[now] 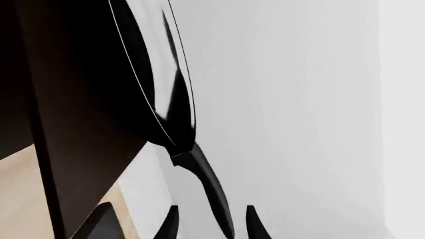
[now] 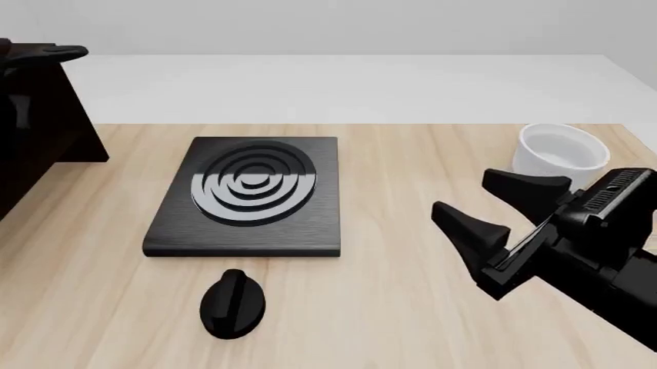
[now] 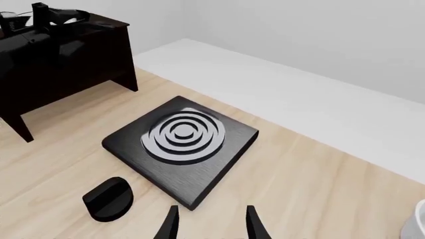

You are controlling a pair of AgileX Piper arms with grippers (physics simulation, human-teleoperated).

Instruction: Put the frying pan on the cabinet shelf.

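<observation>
The frying pan [image 1: 159,79] is seen in the left wrist view, its long handle running down between the fingers of the left gripper [image 1: 211,224], which are open and clear of it, the pan lying on top of the dark cabinet [image 1: 79,124]. In the front view the pan itself cannot be made out at the cabinet's top edge. The right gripper [image 2: 491,206] is held spread and empty above the table [image 2: 411,307], near the white bowl [image 2: 561,154]. Placement looks reached; the pan is on the cabinet shelf and the handle is released, so the left gripper only has to move away.
</observation>
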